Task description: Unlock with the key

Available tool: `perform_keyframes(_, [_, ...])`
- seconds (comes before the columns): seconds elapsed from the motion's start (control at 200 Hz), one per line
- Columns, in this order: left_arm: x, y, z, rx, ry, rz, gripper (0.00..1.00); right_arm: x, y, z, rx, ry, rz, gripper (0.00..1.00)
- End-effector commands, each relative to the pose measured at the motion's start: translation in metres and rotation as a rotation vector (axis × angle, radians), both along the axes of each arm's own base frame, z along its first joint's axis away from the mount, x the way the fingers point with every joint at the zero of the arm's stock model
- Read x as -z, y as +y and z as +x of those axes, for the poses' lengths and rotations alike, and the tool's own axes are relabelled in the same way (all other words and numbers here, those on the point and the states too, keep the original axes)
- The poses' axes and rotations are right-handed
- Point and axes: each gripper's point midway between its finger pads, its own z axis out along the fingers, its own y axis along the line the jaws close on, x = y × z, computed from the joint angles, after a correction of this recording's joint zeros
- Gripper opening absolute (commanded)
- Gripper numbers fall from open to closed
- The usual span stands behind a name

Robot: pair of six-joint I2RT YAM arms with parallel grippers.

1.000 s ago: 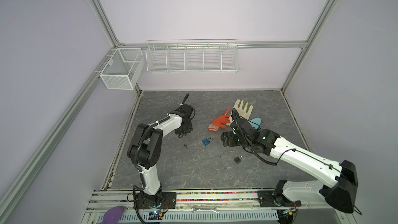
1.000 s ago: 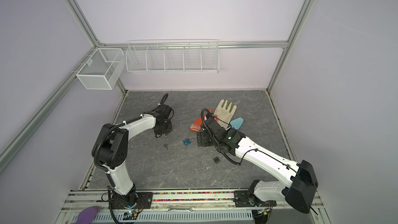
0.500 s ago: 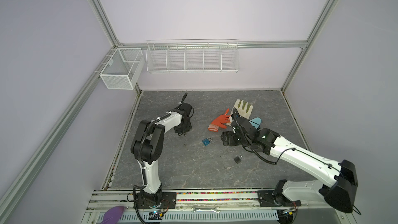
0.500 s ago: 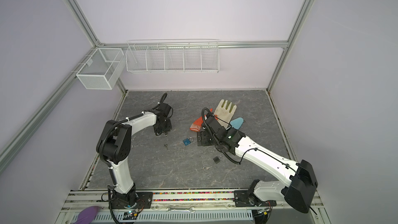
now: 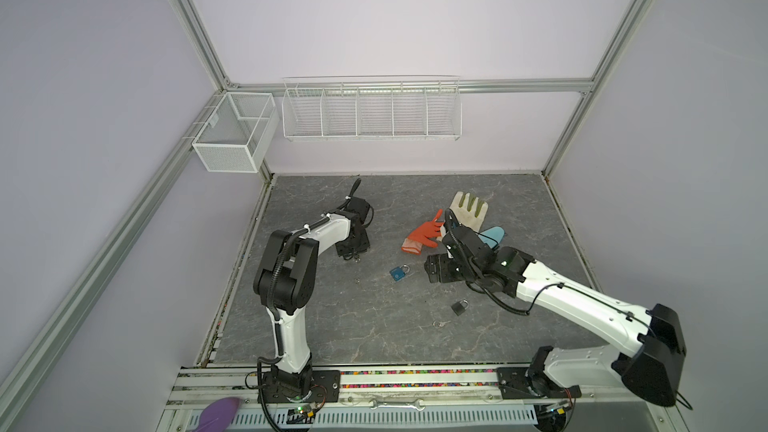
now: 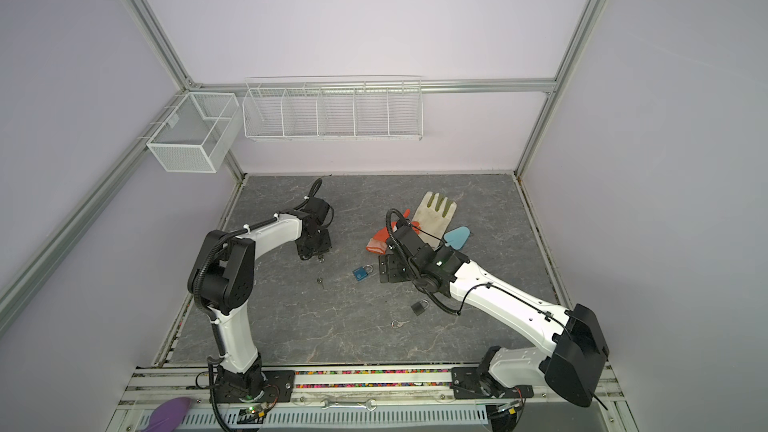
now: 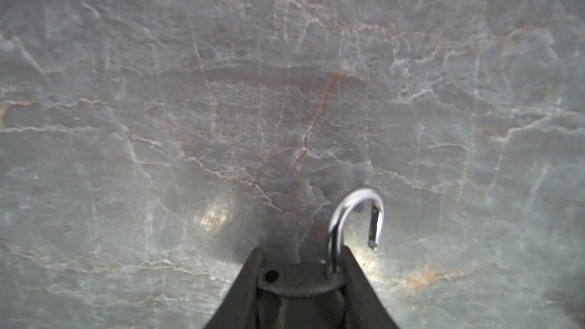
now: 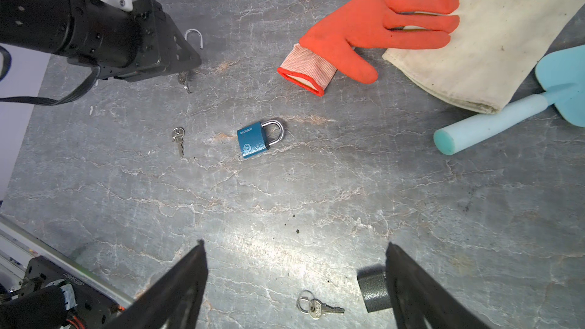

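Observation:
My left gripper is shut on a dark padlock low over the table at the left. Its silver shackle stands swung open, and a key sticks out of the body's other end. A blue padlock with its shackle closed lies mid-table, a loose key beside it. My right gripper hovers open just right of it in both top views. Below it lie a ringed key and a dark grey padlock beside one finger.
An orange glove, a cream glove and a light blue foam trowel lie behind the right gripper. Two white wire baskets hang on the back and left walls. The left arm stands at the table's left.
The left arm's elbow has swung slightly right and up while its gripper stays low with the dark padlock. The right arm has shifted slightly left.

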Motion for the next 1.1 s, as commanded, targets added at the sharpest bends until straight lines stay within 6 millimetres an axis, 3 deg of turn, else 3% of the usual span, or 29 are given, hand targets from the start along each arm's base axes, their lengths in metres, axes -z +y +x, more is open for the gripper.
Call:
perform_keyframes(0.0, [0.000,0.004,0.000,-0.018,0.022,0.008,0.45,0.001,-0.003,0.000,0.014,0.006,0.007,0.89])
perform_keyframes(0.15, [-0.011,0.003,0.000,-0.019,0.006,-0.004,0.50,-0.003,-0.007,-0.004,0.015,0.012,0.003,0.89])
perform_keyframes(0.3, [-0.041,-0.009,-0.001,-0.011,-0.053,-0.101,0.52,-0.004,-0.017,-0.012,0.044,0.048,-0.013,0.89])
perform_keyframes(0.565, [-0.084,-0.033,-0.023,0.042,-0.161,-0.305,0.53,0.026,-0.040,-0.042,0.217,0.200,-0.061,0.94])
perform_keyframes(0.75, [-0.111,-0.050,-0.051,0.142,-0.237,-0.403,0.54,0.054,-0.021,-0.069,0.266,0.264,-0.056,1.00])
perform_keyframes(0.92, [-0.128,-0.054,-0.074,0.193,-0.302,-0.484,0.54,0.074,-0.008,-0.086,0.344,0.289,-0.051,0.91])
perform_keyframes(1.095, [-0.128,-0.057,-0.096,0.238,-0.294,-0.521,0.54,0.093,-0.004,-0.097,0.455,0.308,-0.051,0.81])
